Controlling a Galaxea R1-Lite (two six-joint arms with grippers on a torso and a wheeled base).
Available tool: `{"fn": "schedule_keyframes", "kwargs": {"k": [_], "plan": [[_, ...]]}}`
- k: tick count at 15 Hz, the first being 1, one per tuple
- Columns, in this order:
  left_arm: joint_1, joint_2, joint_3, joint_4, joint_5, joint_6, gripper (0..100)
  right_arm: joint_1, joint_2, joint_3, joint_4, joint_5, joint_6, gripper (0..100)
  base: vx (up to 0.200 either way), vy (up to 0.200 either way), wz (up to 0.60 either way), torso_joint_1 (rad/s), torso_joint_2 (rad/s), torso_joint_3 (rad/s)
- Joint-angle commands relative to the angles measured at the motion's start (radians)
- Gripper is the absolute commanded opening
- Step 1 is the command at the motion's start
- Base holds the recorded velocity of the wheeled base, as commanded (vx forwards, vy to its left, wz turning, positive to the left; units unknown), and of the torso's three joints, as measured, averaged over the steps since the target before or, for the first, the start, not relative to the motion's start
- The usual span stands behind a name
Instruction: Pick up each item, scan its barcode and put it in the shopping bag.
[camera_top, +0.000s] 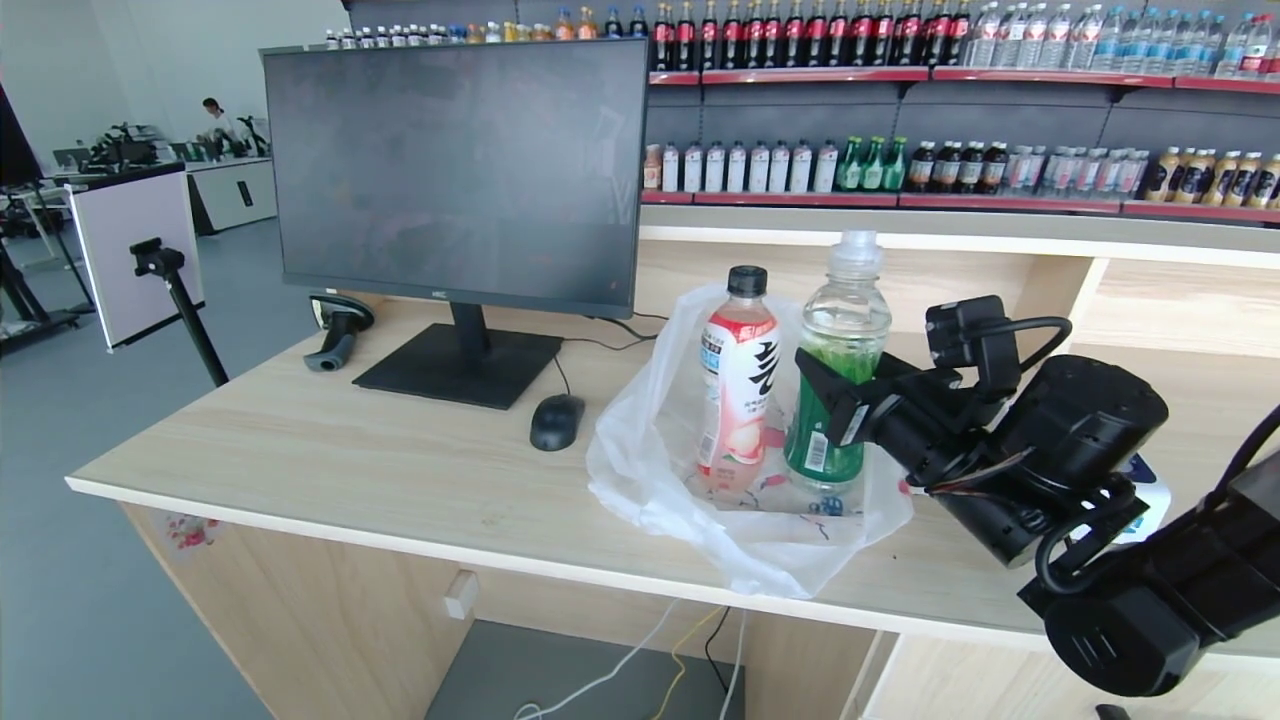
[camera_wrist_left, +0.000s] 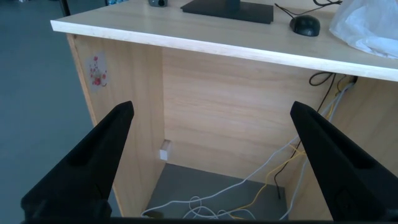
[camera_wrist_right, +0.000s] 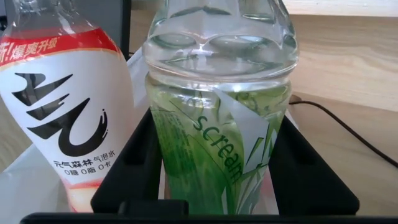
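Right pincer (camera_top: 832, 392): fingers closed against both sides of the green-label bottle (camera_top: 846, 328) at label height, as the right wrist view confirms; the bottle fills the span between them and stands upright. Its base appears to sit on the film of the shopping bag (camera_top: 640, 450), though whether it bears full weight there cannot be told. The peach bottle (camera_top: 737, 390) stands upright in the same bag, just to the pincer's left and close to the nearer finger, apparently without touching it. Left pincer (camera_wrist_left: 211, 155): wide open, holding nothing, hanging low in front of the counter (camera_top: 300, 450), well apart from the bag. The scanner (camera_top: 338, 335) rests far to the right pincer's left, beyond the monitor (camera_top: 455, 170). Assessment: the step in hand looks like setting down and letting go. To do it well, confirm the base is flat before easing the grip, open only enough to clear the label since the peach bottle leaves little room, then draw straight back along the approach line, keeping the fingers off the loose film so neither bottle topples.
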Motion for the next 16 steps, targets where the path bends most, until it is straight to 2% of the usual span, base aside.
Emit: {"fn": "schedule_keyframes", "kwargs": {"k": [1,16], "plan": [[0.0,0.0,0.0,0.0,0.0,0.0,100,0.0,0.003,0.008,0.007,-0.003,-0.001,0,0.0,0.0,0.0,0.0,0.0,0.0],[0.0,0.0,0.0,0.0,0.001,-0.002,100,0.003,0.012,0.087,0.005,-0.006,0.017,0,0.0,0.0,0.0,0.0,0.0,0.0]]}}
